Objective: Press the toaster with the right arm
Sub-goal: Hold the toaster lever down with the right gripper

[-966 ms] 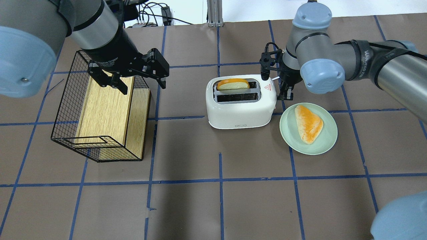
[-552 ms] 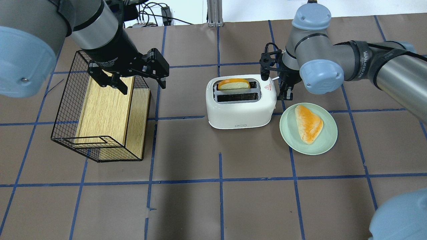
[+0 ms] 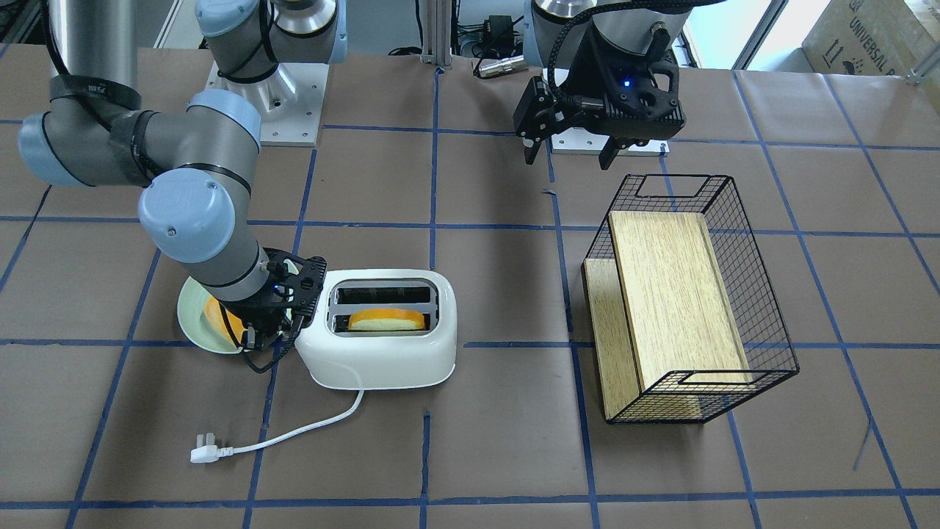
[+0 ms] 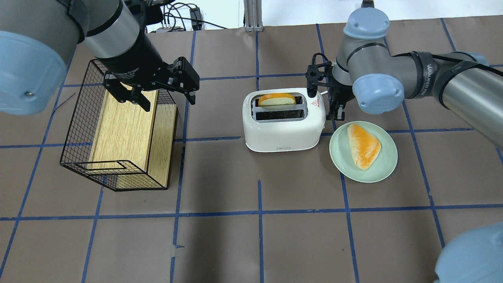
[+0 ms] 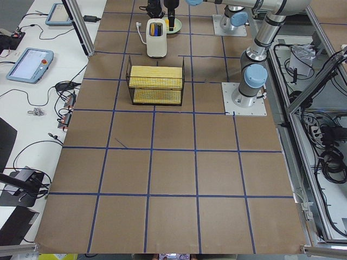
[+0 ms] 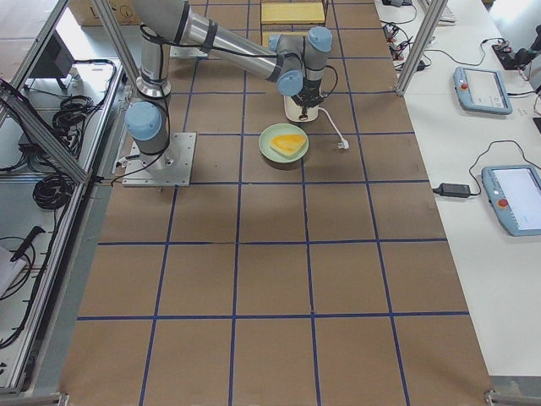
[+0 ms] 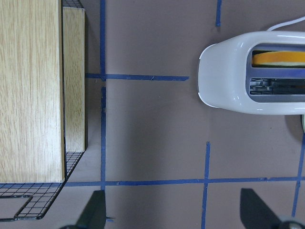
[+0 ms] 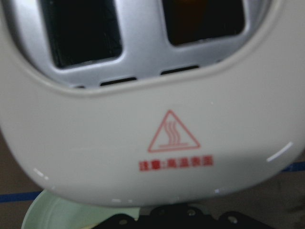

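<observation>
The white toaster (image 4: 283,125) stands mid-table with one orange-crusted bread slice (image 4: 276,99) in its far slot; the near slot is empty. It also shows in the front view (image 3: 382,353), with its white cord and plug (image 3: 205,450) lying on the table. My right gripper (image 4: 337,112) hangs at the toaster's right end, fingers pointing down and close together. The right wrist view is filled by the toaster's end (image 8: 157,119) with its red triangle sticker (image 8: 172,133). My left gripper (image 4: 167,98) is open and empty, held above the table by the basket.
A green plate (image 4: 338,157) with a bread slice (image 4: 363,145) lies just right of the toaster, below my right gripper. A black wire basket (image 4: 78,129) holding a wooden box (image 4: 122,129) stands at the left.
My right arm's wrist and elbow have shifted slightly; its gripper stays at the toaster's right end. The left arm has not moved.
</observation>
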You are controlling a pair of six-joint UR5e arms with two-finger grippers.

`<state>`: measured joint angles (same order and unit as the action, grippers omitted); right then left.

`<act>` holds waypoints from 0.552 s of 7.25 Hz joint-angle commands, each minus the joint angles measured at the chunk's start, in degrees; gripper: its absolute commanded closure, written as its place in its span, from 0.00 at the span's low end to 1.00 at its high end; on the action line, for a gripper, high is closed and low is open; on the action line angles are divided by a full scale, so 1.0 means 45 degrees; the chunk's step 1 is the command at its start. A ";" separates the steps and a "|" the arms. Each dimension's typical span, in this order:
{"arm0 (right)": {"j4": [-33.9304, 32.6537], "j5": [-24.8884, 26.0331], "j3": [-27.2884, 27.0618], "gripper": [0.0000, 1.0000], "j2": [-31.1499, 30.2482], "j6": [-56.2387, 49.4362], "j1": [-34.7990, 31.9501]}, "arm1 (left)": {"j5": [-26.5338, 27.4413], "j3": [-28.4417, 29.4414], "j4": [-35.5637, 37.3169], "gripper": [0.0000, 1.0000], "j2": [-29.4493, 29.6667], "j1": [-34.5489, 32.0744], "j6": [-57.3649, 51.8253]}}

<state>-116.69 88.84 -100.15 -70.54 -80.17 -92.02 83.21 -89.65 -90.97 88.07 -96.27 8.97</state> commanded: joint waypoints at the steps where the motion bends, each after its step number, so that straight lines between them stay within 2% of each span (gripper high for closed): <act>1: -0.0086 0.0121 0.0164 0.86 -0.0085 0.0043 -0.0001 | 0.0005 0.0000 0.0000 0.00 0.0000 -0.0012 0.0000; 2: -0.0182 0.0102 0.0302 0.43 -0.0124 0.0507 0.0018 | 0.0005 0.0000 0.0000 0.00 0.0000 -0.0012 0.0000; 3: 0.0126 0.0315 0.0593 0.13 -0.0222 0.2252 0.0134 | 0.0005 0.0000 0.0000 0.00 0.0000 -0.0012 0.0000; 4: 0.1058 0.0684 0.1118 0.03 -0.0455 0.3082 0.0136 | -0.0015 0.0000 0.0000 0.00 0.0000 -0.0012 0.0000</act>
<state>-115.66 90.26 -97.56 -71.56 -72.24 -91.60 83.22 -89.65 -90.97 88.07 -96.32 8.96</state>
